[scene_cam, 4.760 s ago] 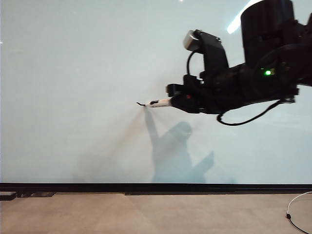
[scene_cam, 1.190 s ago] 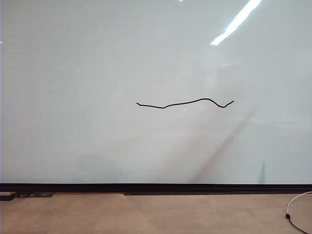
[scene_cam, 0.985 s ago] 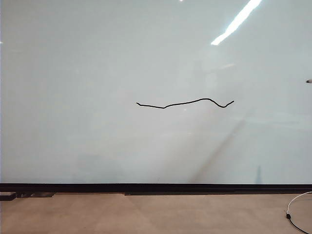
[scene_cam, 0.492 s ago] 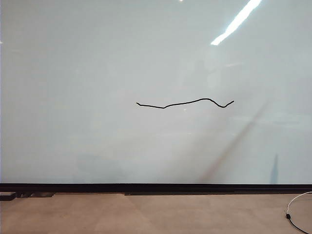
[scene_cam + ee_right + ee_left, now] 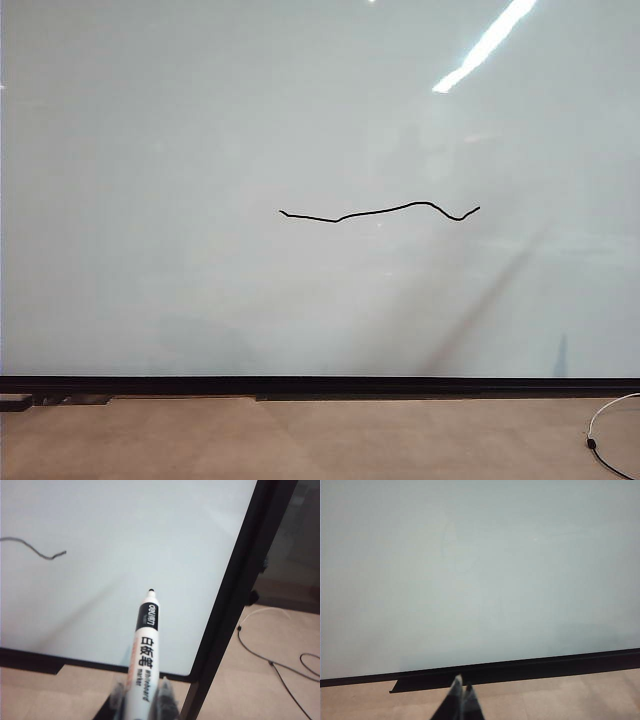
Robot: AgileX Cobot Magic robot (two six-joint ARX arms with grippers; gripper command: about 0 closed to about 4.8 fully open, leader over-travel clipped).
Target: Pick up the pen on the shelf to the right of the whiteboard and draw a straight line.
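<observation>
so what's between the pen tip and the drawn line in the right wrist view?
Only bare whiteboard: the pen, held in the right gripper, points its tip at blank board, clear of the wavy line. Nothing else lies between.

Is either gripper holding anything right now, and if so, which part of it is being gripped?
The right gripper holds the pen by its rear barrel, tip pointing forward, off the whiteboard. The left gripper is shut and holds nothing.
</observation>
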